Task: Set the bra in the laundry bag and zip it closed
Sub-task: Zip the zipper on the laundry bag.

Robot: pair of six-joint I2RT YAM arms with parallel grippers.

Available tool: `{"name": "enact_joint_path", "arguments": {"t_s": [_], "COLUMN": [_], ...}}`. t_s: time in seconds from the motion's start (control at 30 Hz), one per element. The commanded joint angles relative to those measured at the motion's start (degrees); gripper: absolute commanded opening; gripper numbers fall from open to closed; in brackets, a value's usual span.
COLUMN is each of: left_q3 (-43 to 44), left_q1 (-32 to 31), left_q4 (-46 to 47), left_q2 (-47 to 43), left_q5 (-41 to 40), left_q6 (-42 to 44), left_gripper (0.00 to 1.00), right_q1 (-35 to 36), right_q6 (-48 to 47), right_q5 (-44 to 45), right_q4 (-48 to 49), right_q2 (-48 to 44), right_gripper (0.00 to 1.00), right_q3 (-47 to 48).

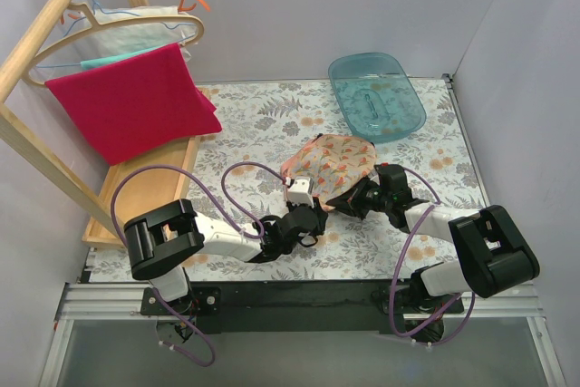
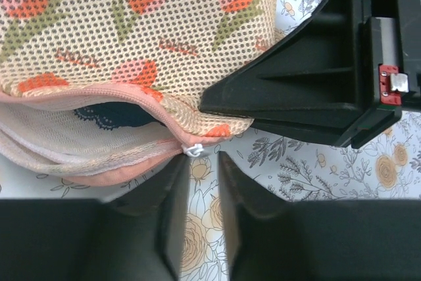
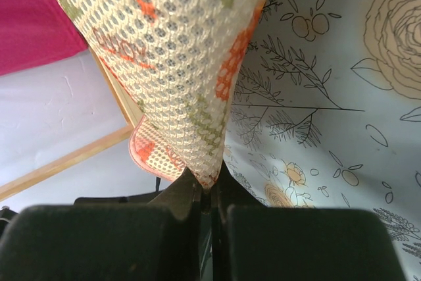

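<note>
Zipping step: the bra [image 2: 115, 115] lies inside the laundry bag [image 2: 131, 31], mouth open. Right gripper [image 3: 209, 192] pinches its mesh; left gripper [image 2: 204, 162] nearly closed at the zipper pull [image 2: 192, 151], grip unclear. Next, in the left wrist view, drag the pull toward 9 o'clock

— How much of the bra [image 2: 115, 115] shows?
— A dark sliver inside the laundry bag [image 2: 118, 24]; the rest is hidden.
— Has the left end effector [image 2: 205, 162] caught the zipper pull [image 2: 193, 151]?
— Too small to tell, and the bag runs past the view's edges.

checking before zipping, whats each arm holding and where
Right fingers pinch the laundry bag at its edge; left fingers near the zipper pull, hold unclear.
</note>
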Motion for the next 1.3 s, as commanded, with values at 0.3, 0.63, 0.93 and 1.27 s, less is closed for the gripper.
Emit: {"name": "enact_joint_path", "arguments": {"t_s": [0.3,0.63,0.93,1.27], "left_q3": [1.4,2.8,2.0,0.1], "left_q1": [0.2,0.3,0.8,0.7], "left_q4": [3.0,3.8,3.8,4.5], "left_q2": [0.6,3.0,1.6,-0.2], "left_q5": [-0.8,-1.6,-2.5,-1.9], "left_q6": [0.1,0.2,0.6,-0.1], "left_gripper": [0.39,0.17,0.0,0.33], "right_q1": [0.1,0.1,0.1,0.1], "right_q6": [-0.4,-0.4,-0.4,-0.4], "right_q5": [-1.1,-1.8,-1.7,-1.5], "right_q4": [0.7,0.7,0.6,0.7], "right_q2": [-0.8,-0.9,-1.2,-0.5], "right_gripper": [0.01,0.01,0.01,0.01], "right_q3": [0.7,0.6,-0.2,0.5]}}
